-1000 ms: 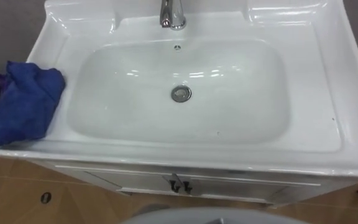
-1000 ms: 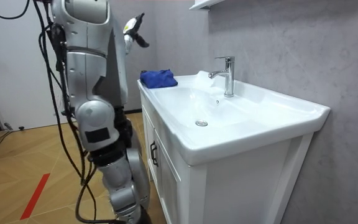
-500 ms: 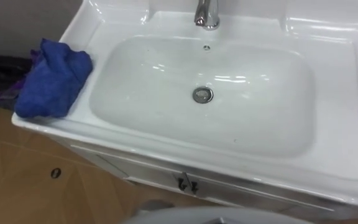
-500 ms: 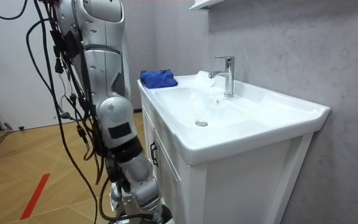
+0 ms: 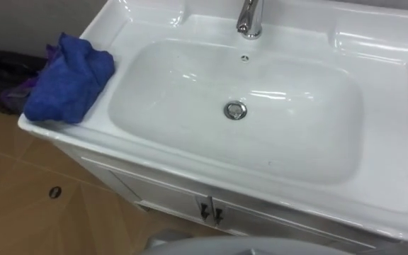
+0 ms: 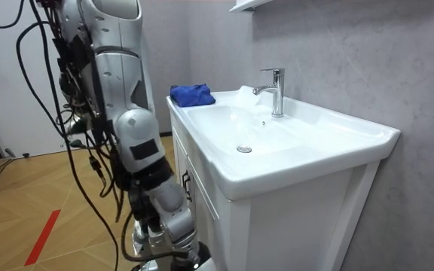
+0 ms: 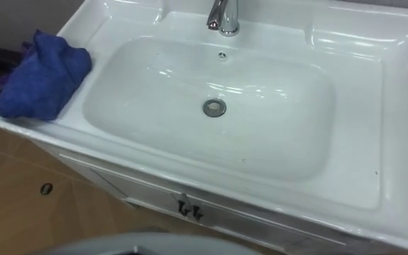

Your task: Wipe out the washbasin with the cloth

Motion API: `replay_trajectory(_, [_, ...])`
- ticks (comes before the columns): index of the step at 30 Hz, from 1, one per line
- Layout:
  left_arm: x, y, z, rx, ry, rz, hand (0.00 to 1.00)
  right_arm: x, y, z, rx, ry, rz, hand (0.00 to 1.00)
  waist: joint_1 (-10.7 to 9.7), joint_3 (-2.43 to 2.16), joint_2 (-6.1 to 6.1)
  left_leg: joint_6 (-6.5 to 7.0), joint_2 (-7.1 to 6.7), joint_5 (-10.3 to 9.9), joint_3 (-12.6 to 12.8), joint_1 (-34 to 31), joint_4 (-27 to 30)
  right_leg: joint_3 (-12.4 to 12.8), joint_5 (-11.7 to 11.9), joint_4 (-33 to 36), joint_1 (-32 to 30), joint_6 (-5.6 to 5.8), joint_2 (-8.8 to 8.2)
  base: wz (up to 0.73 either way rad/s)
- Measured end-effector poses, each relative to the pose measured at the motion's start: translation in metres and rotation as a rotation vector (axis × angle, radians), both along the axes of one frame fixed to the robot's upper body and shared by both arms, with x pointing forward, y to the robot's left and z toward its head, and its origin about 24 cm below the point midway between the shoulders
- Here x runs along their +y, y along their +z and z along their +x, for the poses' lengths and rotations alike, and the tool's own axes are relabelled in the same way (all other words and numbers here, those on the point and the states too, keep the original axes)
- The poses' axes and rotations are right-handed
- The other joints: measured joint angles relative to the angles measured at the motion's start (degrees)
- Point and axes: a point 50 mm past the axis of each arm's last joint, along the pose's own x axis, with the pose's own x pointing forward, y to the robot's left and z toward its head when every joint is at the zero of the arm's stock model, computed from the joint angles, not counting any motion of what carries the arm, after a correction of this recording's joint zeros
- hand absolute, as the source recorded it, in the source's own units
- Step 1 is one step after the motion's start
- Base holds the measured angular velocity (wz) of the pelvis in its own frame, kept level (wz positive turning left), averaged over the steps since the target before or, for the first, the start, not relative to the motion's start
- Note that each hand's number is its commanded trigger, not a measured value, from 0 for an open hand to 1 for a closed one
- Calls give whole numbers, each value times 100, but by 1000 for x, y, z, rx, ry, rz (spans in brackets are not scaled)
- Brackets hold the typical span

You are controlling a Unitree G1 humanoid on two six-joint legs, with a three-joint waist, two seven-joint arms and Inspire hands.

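Note:
A crumpled blue cloth [image 5: 69, 81] lies on the left rim of the white basin [image 5: 299, 142], partly overhanging the outer edge. The same cloth [image 6: 191, 94] sits at the basin's far end in the room view. The bowl is bare, with a chrome drain [image 5: 236, 110] at its middle and a chrome faucet [image 5: 249, 18] behind it. I stand close to the front of the vanity cabinet [image 6: 202, 218], looking down into the bowl.
Below the basin are white cabinet doors with two small dark handles [image 5: 210, 211]. A grey wall [image 6: 353, 60] runs behind the basin. Wooden floor [image 5: 20, 212] lies to the left, with dark items [image 5: 2, 78] beside the cabinet.
I have turned, so the eye view has shifted. Cloth and basin have not moved.

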Motion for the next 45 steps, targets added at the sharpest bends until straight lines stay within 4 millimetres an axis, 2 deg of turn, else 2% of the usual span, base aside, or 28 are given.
replay_trajectory(2, [-8, -7, 3, -2, -19, -60, 0, 2, -1, -2, 6, -11, 12, 0, -59, 0, -20, 1, 0, 1, -3, 0, -7, 4, 0, -1, 0, 0, 2, 0])
replay_trajectory(5, [-15, -14, 5, 5, -47, -119, 0, 6, -3, -5, 12, -35, 32, 0, -280, 5, -88, 3, -3, 5, -2, -4, -16, -1, 1, -11, 21, 0, 2, 0])
replay_trajectory(7, [-20, -18, 13, -4, -85, -152, 0, 7, -3, -6, 19, -46, 36, 0, -409, 35, -140, 5, -8, 6, -2, -35, 14, -3, 1, -27, 16, 2, 1, 0])
replay_trajectory(10, [-21, -21, 24, -21, -114, -166, 0, 8, -4, -5, 24, -52, 39, 0, -529, 52, -210, 5, -6, 6, 10, -56, 21, 11, 2, -36, -33, 2, 5, -1])
replay_trajectory(13, [-23, -23, 34, -46, -145, -189, 0, 8, -5, -2, 17, -51, 42, 0, -542, 44, -263, 5, -6, 6, 40, -104, 27, 33, 2, -34, -86, 3, 1, -5])
replay_trajectory(18, [-23, -25, 38, -64, -170, -225, 0, 13, -7, 8, -3, -38, 54, 0, -505, 35, -386, 6, 2, 6, 128, -144, 30, 44, 4, -27, -153, 3, -18, -4])
replay_trajectory(23, [-28, -31, 49, -85, -201, -286, 0, 17, -8, 23, -40, -35, 63, 0, -484, 65, -489, 24, 16, -9, 267, -310, 181, 69, 11, -10, -253, 15, -27, 0])
replay_trajectory(25, [-30, -33, 54, -88, -224, -319, 0, 17, -8, 26, -48, -37, 64, 0, -470, 65, -515, 72, 35, -49, 371, -341, 243, 74, 19, -12, -258, 28, -28, 0])
replay_trajectory(31, [-37, -40, 47, -57, -237, -426, 0, 20, -9, 22, -28, -20, 73, 0, -472, 70, -516, 137, 102, -238, 545, -406, 446, 122, 59, -12, -264, 88, -14, -6])
replay_trajectory(34, [-40, -44, 50, -57, -247, -472, 0, 20, -9, 19, -10, -26, 74, 0, -475, 71, -492, 176, 104, -322, 562, -430, 483, 146, 94, 6, -269, 125, -14, -4])
replay_trajectory(40, [-46, -47, 59, -39, -315, -525, 0, 21, -9, 23, -22, -35, 72, 0, -461, 80, -420, 265, 102, -388, 711, -395, 521, 236, 225, 67, -285, 195, -44, -14])
replay_trajectory(45, [-47, -49, 62, -43, -329, -551, 0, 23, -10, 24, -11, -11, 75, 0, -486, 80, -413, 324, 100, -400, 846, -391, 536, 254, 344, 71, -341, 239, -77, -15])
